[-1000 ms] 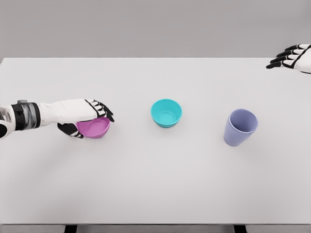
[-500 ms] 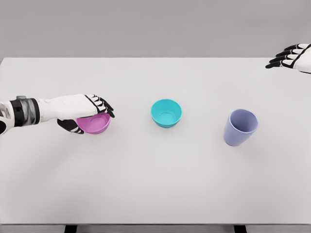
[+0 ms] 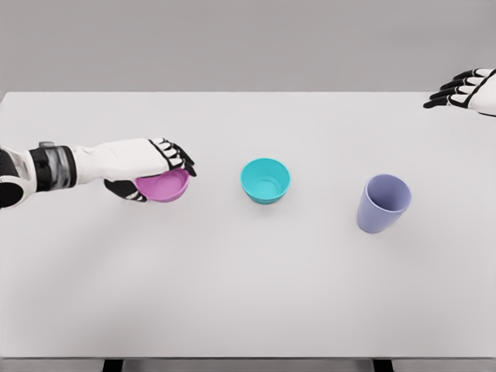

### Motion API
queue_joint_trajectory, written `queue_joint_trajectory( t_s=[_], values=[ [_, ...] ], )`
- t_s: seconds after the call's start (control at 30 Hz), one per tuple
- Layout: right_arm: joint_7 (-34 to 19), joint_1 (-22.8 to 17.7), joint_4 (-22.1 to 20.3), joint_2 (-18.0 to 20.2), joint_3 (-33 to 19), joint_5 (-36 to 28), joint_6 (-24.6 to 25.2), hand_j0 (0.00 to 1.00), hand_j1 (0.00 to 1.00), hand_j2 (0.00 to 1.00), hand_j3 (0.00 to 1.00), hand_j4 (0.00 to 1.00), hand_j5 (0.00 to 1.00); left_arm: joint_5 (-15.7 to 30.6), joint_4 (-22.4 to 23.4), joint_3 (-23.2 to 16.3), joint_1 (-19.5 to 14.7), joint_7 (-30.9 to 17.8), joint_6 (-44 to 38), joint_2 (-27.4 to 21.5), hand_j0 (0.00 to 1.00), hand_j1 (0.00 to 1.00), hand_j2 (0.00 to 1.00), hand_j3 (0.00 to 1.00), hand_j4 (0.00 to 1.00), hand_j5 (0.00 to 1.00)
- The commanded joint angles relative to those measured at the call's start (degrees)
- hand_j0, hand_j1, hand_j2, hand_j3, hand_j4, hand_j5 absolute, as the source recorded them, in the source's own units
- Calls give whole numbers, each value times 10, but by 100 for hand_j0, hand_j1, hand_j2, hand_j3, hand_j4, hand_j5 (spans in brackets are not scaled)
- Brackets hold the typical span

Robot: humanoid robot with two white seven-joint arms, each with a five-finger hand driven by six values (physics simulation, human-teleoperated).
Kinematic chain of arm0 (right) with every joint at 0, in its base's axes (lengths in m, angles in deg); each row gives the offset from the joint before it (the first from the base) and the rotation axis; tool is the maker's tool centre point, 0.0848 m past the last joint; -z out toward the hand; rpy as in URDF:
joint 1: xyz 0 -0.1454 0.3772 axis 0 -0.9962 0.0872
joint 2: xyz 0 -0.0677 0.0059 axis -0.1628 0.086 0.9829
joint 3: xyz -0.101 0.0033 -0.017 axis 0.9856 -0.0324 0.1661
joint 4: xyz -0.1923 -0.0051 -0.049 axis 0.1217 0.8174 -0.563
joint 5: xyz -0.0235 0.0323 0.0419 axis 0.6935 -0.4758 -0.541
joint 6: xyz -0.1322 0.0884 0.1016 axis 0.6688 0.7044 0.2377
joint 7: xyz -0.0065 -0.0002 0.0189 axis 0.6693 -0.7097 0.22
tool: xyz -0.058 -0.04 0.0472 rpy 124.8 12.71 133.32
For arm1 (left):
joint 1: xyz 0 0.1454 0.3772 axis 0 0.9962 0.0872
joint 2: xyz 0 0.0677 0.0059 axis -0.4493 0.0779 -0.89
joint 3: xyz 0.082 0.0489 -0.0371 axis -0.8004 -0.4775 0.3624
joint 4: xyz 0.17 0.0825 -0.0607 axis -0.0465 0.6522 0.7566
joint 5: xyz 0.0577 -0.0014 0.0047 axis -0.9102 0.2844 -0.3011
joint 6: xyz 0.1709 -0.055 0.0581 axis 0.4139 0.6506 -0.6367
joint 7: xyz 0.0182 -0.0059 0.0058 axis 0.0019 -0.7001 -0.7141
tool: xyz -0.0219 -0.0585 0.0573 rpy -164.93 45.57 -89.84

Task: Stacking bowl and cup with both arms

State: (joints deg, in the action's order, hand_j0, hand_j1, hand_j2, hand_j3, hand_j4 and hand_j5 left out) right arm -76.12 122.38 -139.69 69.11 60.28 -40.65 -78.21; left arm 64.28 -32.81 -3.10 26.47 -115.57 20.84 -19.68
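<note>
1. Three vessels show in my head view, spread in a loose row across the plain white desk (image 3: 248, 294): a shallow pink plastic bowl (image 3: 164, 187) on the left, a small teal plastic bowl (image 3: 265, 180) near the middle, and a tall lavender plastic cup (image 3: 383, 203) on the right.
2. From the left edge my white left arm reaches in, and its left hand (image 3: 151, 167) is closed around the pink bowl, black-tipped fingers (image 3: 180, 157) draped over the far rim and the thumb (image 3: 126, 189) hooked under the near side.
3. That pink bowl sits tilted in the grip, its opening turned toward the right and toward me, and it looks raised off the desk, though I cannot be sure of the gap beneath it.
4. Just to its right, apart from the hand, the teal bowl stands upright with its opening up.
5. Further right, well apart from the teal bowl, the lavender cup stands on the desk with its mouth up, leaning slightly in the view.
6. At the upper right corner my right hand (image 3: 463, 91) hovers over the far edge of the desk, fingers spread and relaxed, holding nothing, well away from the cup.
</note>
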Motion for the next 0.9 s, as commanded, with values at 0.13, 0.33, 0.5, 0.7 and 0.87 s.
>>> queue_joint_trajectory(
  t_s=[0.13,0.33,0.5,0.7,0.87],
  values=[
    [0,0,0,-1,0,-2,1,100,100,100,100,100,100,-11,0,0,-4,1,-1,26,63,63,63,63,63,63],
    [0,-1,-1,-2,-8,-2,1,100,100,100,100,100,100,-26,4,0,-10,1,-2,51,63,63,63,63,63,63],
    [0,-1,-1,-2,-8,-2,1,100,100,100,100,100,100,-31,5,-1,-18,1,-2,65,63,63,63,63,63,63],
    [0,-1,-1,-3,-9,-3,1,100,100,100,100,100,100,-42,12,-1,-27,1,-2,85,63,63,63,63,63,63],
    [0,-1,-2,-36,-9,-2,1,100,100,100,100,100,100,-50,23,-1,-33,1,-2,110,63,63,63,63,63,63]
  ],
)
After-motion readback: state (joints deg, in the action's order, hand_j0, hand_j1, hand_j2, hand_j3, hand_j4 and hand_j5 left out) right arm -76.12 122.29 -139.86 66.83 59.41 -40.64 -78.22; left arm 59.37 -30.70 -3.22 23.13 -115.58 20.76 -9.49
